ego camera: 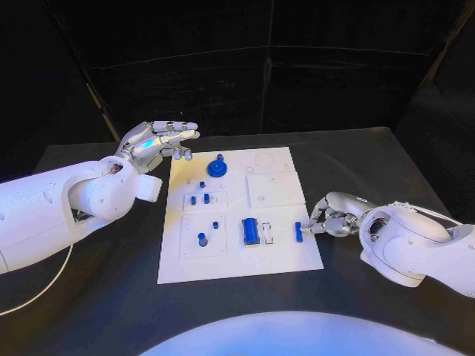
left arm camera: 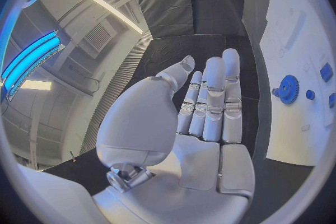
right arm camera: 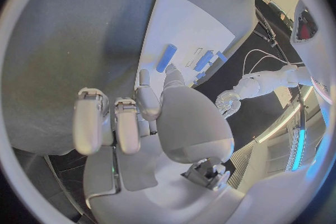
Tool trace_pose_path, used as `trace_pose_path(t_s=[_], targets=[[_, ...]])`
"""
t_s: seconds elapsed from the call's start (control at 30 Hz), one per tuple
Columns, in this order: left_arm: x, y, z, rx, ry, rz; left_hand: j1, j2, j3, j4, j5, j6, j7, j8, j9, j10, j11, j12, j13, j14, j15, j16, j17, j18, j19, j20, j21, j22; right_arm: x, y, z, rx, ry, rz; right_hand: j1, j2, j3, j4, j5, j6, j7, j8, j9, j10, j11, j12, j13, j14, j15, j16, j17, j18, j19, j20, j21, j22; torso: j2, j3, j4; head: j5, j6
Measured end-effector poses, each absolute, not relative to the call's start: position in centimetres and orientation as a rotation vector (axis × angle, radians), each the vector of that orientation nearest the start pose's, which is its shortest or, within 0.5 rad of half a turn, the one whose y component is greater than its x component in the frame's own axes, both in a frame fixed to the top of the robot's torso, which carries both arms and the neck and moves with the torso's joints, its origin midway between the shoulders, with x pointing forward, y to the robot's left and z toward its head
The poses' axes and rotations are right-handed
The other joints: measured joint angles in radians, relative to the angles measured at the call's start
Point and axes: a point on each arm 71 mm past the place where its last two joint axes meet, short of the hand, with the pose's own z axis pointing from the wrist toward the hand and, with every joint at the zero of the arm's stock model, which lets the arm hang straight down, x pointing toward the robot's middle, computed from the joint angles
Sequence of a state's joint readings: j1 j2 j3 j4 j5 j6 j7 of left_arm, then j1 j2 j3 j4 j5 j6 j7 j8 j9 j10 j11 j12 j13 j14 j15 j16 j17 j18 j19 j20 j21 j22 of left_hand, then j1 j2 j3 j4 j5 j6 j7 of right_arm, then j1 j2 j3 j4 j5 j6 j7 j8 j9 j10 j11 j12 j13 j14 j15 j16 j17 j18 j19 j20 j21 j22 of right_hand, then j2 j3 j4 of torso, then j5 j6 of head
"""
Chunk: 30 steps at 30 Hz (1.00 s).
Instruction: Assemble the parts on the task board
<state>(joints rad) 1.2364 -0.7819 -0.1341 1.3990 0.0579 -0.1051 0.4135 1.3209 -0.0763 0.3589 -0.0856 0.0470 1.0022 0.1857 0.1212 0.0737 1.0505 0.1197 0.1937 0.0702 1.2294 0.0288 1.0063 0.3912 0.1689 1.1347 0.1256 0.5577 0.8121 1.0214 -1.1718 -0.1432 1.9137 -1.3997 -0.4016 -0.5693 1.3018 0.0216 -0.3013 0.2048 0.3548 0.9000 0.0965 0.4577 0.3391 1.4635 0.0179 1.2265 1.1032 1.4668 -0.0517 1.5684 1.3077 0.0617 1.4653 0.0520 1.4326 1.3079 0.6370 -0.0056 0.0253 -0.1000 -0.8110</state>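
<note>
- The task board [ego camera: 275, 256], a white plate, is seen lying in the middle of the black desk [ego camera: 377, 159].
- The left hand [ego camera: 157, 141] is held above the desk just off the board's far left corner; its fingers [left arm camera: 213, 95] are stretched out nearly straight, slightly apart, and nothing is held or touched by them.
- The right hand [ego camera: 332, 217] is placed at the board's right edge, towards its near end. Its fingers [right arm camera: 128, 123] are curled in, and a small blue part [ego camera: 298, 231] at that edge is met by the fingertips; whether it is pinched or only touched cannot be told.
- A blue gear [ego camera: 217, 167] is seen near the board's far left corner.
- A larger blue block [ego camera: 251, 231] lies in the board's near half, with smaller blue pieces [ego camera: 202, 239] to its left.
</note>
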Motion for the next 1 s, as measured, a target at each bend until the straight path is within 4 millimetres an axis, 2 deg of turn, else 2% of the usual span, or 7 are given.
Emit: trace_pose_path(t_s=[0.27, 0.4, 0.57, 0.67, 0.73, 0.87, 1.0], targets=[[50.3, 20.7, -20.0, -1.119, 1.517, -1.664, 0.000, 0.000, 0.000, 0.000, 0.000, 0.000, 0.000, 0.000, 0.000, 0.000, 0.000, 0.000, 0.000, 0.000, 0.000, 0.000, 0.000, 0.000, 0.000, 0.000, 0.000, 0.000, 35.5, -26.0, -26.3, 0.253, 2.011, 0.314, -0.009, -0.009, -0.002, 0.010, -0.007, 0.004, -0.003, -0.005, 0.000, 0.000, 0.000, 0.006, 0.000, 0.000, 0.000, 0.000, 0.000, 0.000, 0.000, 0.000, 0.005, 0.000, 0.000, 0.0000, 0.0003, 0.002, -0.001], [50.3, 20.7, -20.0, -1.119, 1.518, -1.663, 0.000, 0.000, 0.000, 0.000, 0.000, 0.000, 0.000, 0.000, 0.000, 0.000, 0.000, 0.000, 0.000, 0.000, 0.000, 0.000, 0.000, 0.000, 0.000, 0.000, 0.000, 0.000, 35.4, -25.6, -26.4, 0.245, 2.012, 0.322, -0.013, -0.013, -0.001, 0.015, -0.007, 0.008, 0.000, -0.005, 0.000, 0.000, 0.000, 0.017, 0.000, 0.000, 0.000, 0.000, 0.000, 0.000, 0.000, 0.000, 0.009, 0.000, 0.000, -0.0010, 0.0002, -0.005, 0.000], [50.3, 20.7, -20.0, -1.119, 1.518, -1.663, -0.004, 0.004, -0.003, 0.003, 0.000, 0.000, 0.000, 0.000, 0.000, 0.000, 0.000, 0.000, 0.000, 0.000, 0.000, 0.000, 0.000, 0.000, 0.000, 0.000, 0.000, -0.001, 35.4, -25.2, -26.5, 0.238, 2.013, 0.330, -0.012, -0.014, 0.002, 0.017, -0.007, 0.015, -0.005, -0.005, 0.000, 0.000, 0.000, 0.024, 0.000, 0.000, 0.000, 0.000, 0.000, 0.000, 0.000, 0.000, 0.011, 0.000, 0.000, -0.0012, -0.0002, -0.006, -0.003], [50.3, 20.7, -20.0, -1.119, 1.518, -1.663, -0.005, 0.005, -0.003, 0.003, 0.000, 0.000, 0.000, 0.000, 0.000, 0.000, 0.000, 0.000, 0.000, 0.000, 0.000, 0.000, 0.000, 0.000, 0.000, 0.000, 0.000, -0.002, 35.5, -24.9, -26.6, 0.232, 2.014, 0.335, 0.002, -0.028, 0.005, 0.019, -0.007, 0.020, -0.005, -0.005, 0.002, -0.001, 0.000, 0.024, 0.000, 0.000, 0.000, 0.000, 0.000, 0.000, 0.000, 0.000, 0.012, 0.000, 0.000, -0.0013, -0.0001, -0.010, -0.002], [50.3, 20.7, -20.0, -1.119, 1.518, -1.663, -0.005, 0.005, -0.003, 0.003, 0.000, 0.000, 0.000, 0.000, 0.000, 0.000, 0.000, 0.000, 0.000, 0.000, 0.000, 0.000, 0.000, 0.000, 0.000, 0.000, 0.000, -0.002, 35.6, -24.8, -26.7, 0.226, 2.016, 0.335, 0.018, -0.033, 0.015, 0.010, -0.007, 0.020, -0.005, -0.005, 0.003, -0.001, 0.000, 0.024, 0.000, 0.000, 0.000, 0.000, 0.000, 0.000, 0.000, 0.000, 0.015, 0.000, 0.000, -0.0014, 0.0003, -0.010, -0.001], [50.3, 20.8, -20.0, -1.120, 1.518, -1.662, -0.005, 0.005, -0.003, 0.003, 0.000, 0.000, 0.000, 0.000, 0.000, 0.000, 0.000, 0.000, 0.000, 0.000, 0.000, 0.000, -0.001, 0.000, 0.000, 0.000, 0.000, -0.002, 35.8, -24.6, -26.9, 0.213, 2.020, 0.329, 0.066, -0.017, 0.037, -0.013, 0.000, 0.020, -0.006, -0.010, 0.007, -0.002, 0.002, 0.025, 0.000, 0.000, 0.000, 0.000, 0.000, 0.000, 0.000, 0.000, 0.015, 0.000, 0.000, -0.0015, 0.0009, -0.009, -0.001], [50.3, 20.8, -20.0, -1.120, 1.518, -1.663, -0.005, 0.005, -0.003, 0.003, 0.000, 0.000, 0.000, 0.000, 0.000, 0.000, 0.000, 0.000, 0.000, 0.000, 0.000, 0.000, -0.001, 0.000, 0.000, 0.000, 0.000, -0.001, 36.1, -24.4, -27.0, 0.198, 2.019, 0.326, 0.082, -0.017, 0.038, -0.025, 0.000, 0.026, -0.007, -0.012, 0.009, -0.003, 0.002, 0.025, 0.000, 0.000, 0.000, 0.000, 0.000, 0.000, 0.000, 0.000, 0.015, 0.000, 0.000, -0.0014, 0.0015, -0.007, -0.001]])
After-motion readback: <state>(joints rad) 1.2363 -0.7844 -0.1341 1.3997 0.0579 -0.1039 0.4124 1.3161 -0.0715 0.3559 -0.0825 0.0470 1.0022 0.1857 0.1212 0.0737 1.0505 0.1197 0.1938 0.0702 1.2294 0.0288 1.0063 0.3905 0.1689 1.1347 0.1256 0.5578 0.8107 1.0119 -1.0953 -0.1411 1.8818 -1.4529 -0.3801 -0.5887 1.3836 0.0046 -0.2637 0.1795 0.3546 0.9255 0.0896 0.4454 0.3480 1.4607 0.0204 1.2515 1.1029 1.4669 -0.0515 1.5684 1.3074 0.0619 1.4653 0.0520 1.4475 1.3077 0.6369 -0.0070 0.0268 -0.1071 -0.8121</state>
